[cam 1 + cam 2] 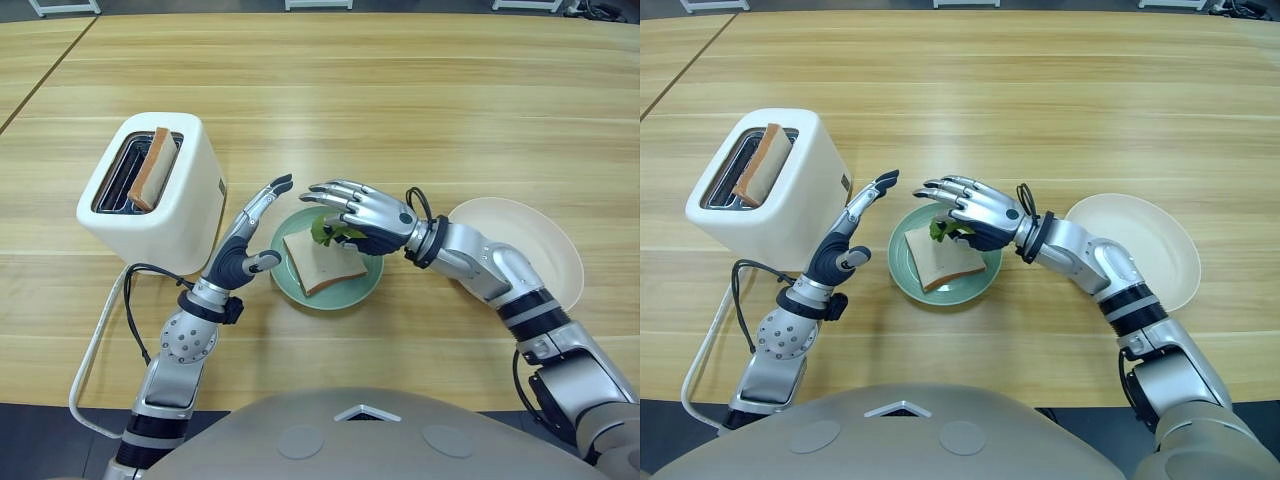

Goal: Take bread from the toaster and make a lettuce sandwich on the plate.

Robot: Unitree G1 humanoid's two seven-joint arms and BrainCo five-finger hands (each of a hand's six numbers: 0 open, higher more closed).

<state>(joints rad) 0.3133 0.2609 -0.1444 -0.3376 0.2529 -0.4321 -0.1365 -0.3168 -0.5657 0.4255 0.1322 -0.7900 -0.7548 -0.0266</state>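
A cream toaster (172, 218) stands at the left with one bread slice (152, 168) upright in a slot. In the middle, a green plate (297, 291) holds a flat slice of bread (322, 263). My right hand (368, 211) hovers over the plate's far side, pinching a green lettuce leaf (323, 231) that hangs just above the slice's far edge. Between toaster and plate my left hand (243, 248) is raised, fingers stretched out and holding nothing.
An empty white plate (535, 250) lies to the right, partly under my right forearm. The toaster's pale cord (93, 345) loops toward the table's near-left edge. Bare wooden tabletop stretches behind the toaster and plates.
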